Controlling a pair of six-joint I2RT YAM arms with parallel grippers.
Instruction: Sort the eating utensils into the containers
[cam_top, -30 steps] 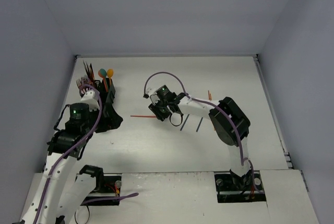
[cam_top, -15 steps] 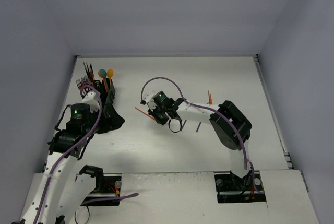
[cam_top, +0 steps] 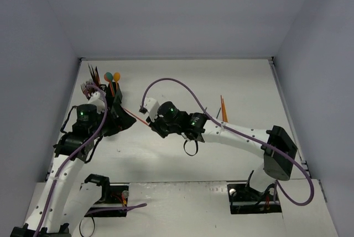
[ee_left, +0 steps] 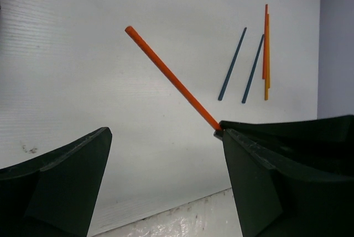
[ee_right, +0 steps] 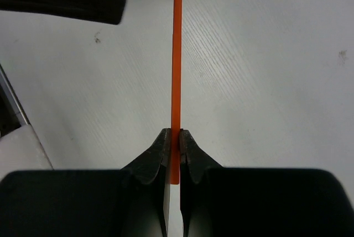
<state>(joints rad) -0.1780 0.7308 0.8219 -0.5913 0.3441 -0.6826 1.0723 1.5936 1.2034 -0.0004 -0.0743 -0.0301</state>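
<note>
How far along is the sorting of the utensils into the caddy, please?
Done: several utensils stand in the caddy. In hand: the right gripper is shut on an orange stick, its far end beside the open left gripper. Left: two dark blue sticks and some orange ones lie on the table.
</note>
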